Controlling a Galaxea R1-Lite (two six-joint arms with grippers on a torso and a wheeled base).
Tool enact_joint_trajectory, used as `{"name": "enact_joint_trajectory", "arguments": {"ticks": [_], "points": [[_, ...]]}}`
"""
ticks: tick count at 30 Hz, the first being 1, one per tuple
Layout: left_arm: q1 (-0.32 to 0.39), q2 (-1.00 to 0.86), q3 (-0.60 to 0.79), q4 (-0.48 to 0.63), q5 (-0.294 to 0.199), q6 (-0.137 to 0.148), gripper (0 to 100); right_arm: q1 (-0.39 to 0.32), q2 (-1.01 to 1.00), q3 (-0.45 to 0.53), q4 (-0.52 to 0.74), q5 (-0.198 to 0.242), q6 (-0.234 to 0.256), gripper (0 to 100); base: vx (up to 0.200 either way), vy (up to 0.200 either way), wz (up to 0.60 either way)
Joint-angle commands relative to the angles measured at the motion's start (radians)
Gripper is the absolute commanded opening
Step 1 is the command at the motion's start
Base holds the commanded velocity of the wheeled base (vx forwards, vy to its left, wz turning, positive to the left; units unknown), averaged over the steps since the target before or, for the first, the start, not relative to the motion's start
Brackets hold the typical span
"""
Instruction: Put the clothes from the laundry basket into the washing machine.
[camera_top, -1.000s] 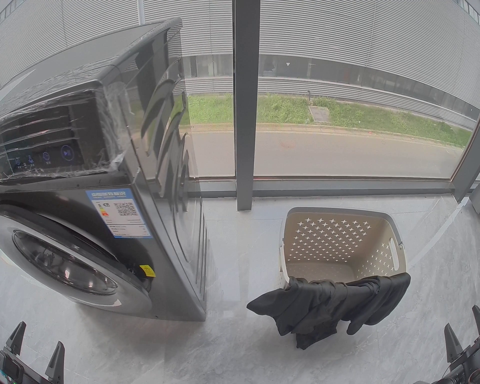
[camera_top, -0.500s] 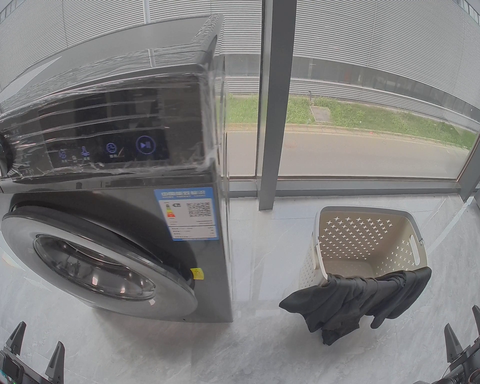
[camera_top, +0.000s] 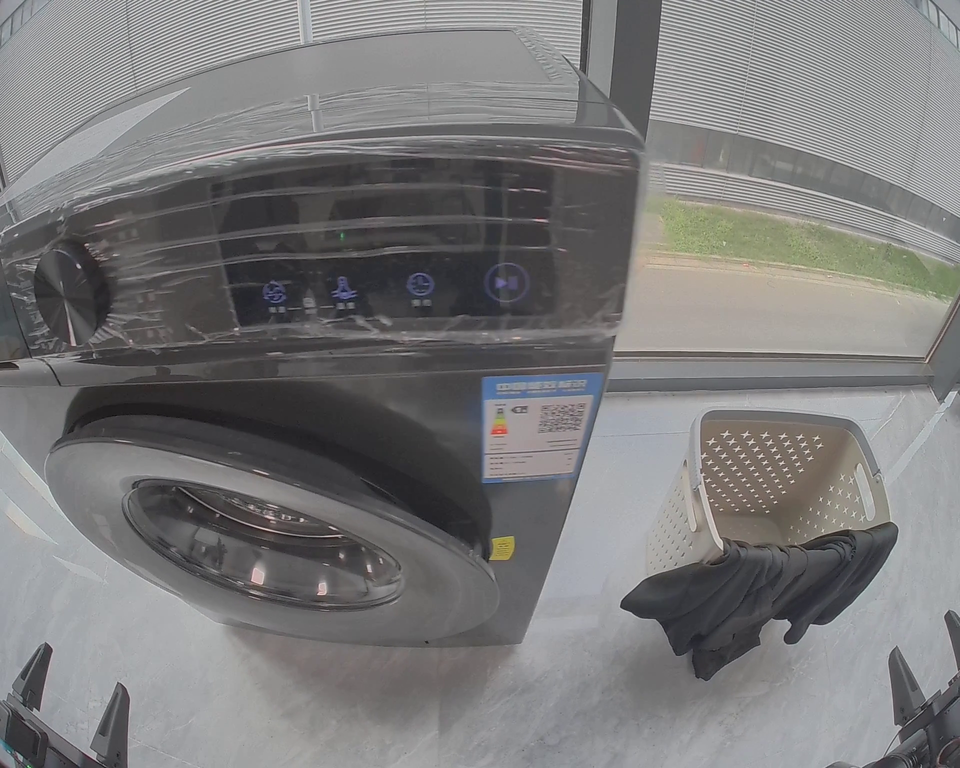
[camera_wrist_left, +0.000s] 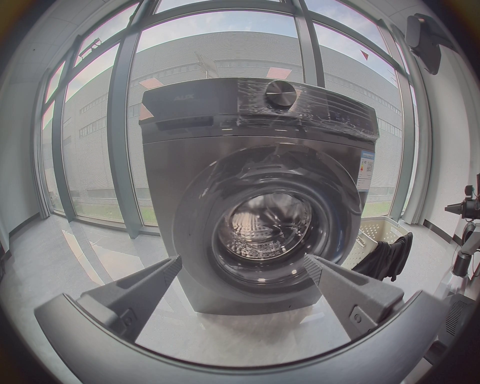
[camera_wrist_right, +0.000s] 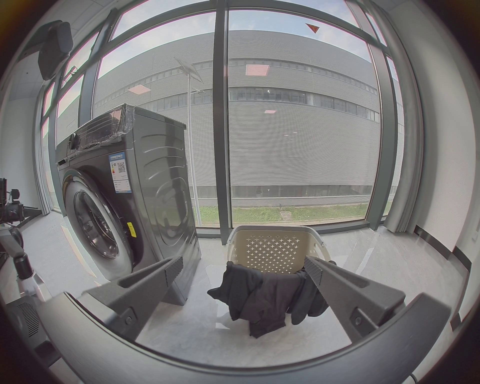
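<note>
1. While it holds nothing, the left gripper (camera_wrist_left: 241, 260) has its fingers spread wide, facing a dark grey front-loading washing machine (camera_top: 330, 400).
2. The right gripper (camera_wrist_right: 241, 261) is equally wide apart and empty.
3. Black clothes (camera_top: 745, 600) hang over the near rim of a cream perforated plastic laundry basket (camera_top: 780, 460).
4. The basket stands on the floor near the machine's right side.
5. The machine's round glass door (camera_top: 265, 545) seems closed.

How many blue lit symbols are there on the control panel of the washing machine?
4 blue symbols, side by side in one row on the control panel, right of the knob. Glare on the plastic wrap may hide others.
</note>
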Motion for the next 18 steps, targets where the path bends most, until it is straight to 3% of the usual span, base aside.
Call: {"name": "enact_joint_trajectory", "arguments": {"ticks": [1, 13, 18], "points": [[0.000, -0.018, 0.016, -0.001, 0.000, 0.000, 100, 0.001, -0.016, 0.018, 0.000, 0.000, 0.000, 100, 0.000, 0.200, 0.00], [0.000, -0.018, 0.016, -0.002, 0.000, 0.000, 100, 0.001, -0.016, 0.018, 0.000, 0.000, 0.000, 100, 0.000, 0.200, 0.00], [0.000, -0.018, 0.016, -0.001, 0.000, 0.002, 100, 0.001, -0.016, 0.018, 0.000, 0.000, 0.000, 100, 0.000, 0.000, 0.00]]}}
